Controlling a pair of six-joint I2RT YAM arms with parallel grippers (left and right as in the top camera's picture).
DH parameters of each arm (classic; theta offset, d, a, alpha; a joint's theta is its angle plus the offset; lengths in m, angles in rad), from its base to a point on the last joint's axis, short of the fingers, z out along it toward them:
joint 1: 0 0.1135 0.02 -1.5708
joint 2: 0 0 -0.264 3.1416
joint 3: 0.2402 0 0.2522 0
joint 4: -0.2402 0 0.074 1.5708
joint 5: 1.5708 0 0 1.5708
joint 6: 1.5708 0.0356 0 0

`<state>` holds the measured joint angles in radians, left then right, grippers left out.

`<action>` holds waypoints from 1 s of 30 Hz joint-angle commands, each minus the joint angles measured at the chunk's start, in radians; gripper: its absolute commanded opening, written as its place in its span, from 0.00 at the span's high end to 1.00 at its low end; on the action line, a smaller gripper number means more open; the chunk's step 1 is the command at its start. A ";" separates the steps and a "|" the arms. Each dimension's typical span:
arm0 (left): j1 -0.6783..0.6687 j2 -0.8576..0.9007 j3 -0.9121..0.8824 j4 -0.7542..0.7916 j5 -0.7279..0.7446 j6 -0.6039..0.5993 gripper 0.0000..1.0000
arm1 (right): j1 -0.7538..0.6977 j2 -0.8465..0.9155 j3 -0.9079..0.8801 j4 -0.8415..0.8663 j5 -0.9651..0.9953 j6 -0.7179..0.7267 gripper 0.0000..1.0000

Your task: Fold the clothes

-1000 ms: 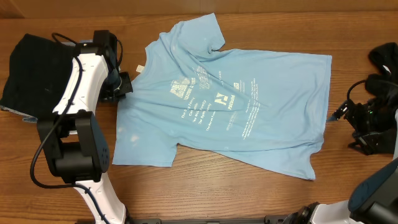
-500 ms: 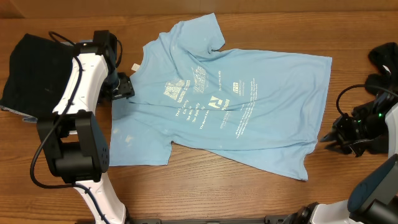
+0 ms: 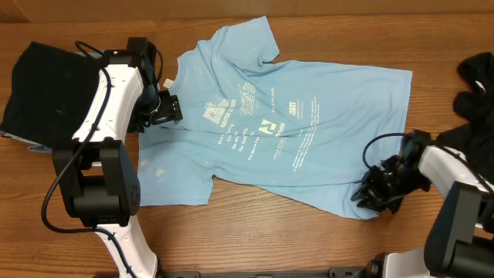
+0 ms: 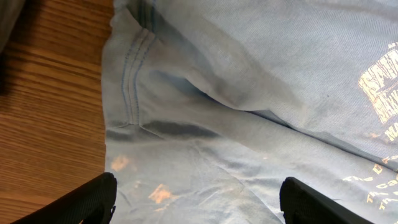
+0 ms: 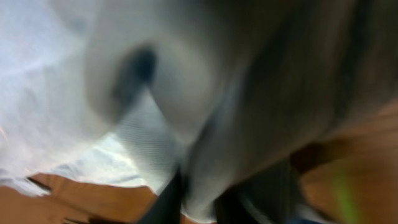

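While your left fingers (image 4: 81,202) stood spread over the T-shirt (image 3: 293,131), your right fingers' (image 3: 376,194) hold on its hem was unclear; folding probably needed it firm.

T-shirt (image 3: 293,116) corner hidden under right claw (image 3: 372,193); right wrist view blurred; black garment (image 3: 477,71) cut by edge

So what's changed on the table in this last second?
The right gripper swung in from the right and pinched the hem corner of the light blue printed fabric T-shirt. The left gripper let go of its opposite edge and opened. The black garment at left stayed put.
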<state>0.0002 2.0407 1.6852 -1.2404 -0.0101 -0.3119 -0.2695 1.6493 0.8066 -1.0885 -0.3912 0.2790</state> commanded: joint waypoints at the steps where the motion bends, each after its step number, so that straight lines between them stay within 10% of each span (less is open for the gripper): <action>1: -0.002 0.005 0.019 0.015 0.016 0.008 0.06 | 0.053 -0.013 -0.008 0.046 -0.006 -0.013 0.96; 8: -0.022 0.005 -0.016 0.037 0.041 0.009 0.02 | 0.111 -0.013 -0.009 0.037 0.017 0.014 0.96; 16: -0.035 0.005 -0.017 0.038 0.037 0.010 0.01 | 0.111 -0.013 0.016 -0.086 0.409 0.418 0.96; 26: -0.035 0.005 -0.017 0.039 0.037 0.013 0.00 | 0.111 -0.013 0.186 -0.243 0.502 0.433 0.96; 28: -0.035 0.005 -0.017 0.037 0.041 0.013 0.00 | 0.111 -0.013 0.186 -0.243 0.494 0.432 0.72; 29: -0.035 0.005 -0.017 0.037 0.053 0.013 0.01 | 0.111 -0.013 0.188 -0.243 0.475 0.426 0.23; 30: -0.035 0.005 -0.016 0.037 0.080 0.019 0.01 | 0.111 -0.013 0.192 -0.242 0.436 0.387 0.00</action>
<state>-0.0326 2.0407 1.6760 -1.2015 0.0238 -0.3115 -0.1619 1.6493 0.9771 -1.3293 0.0818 0.7017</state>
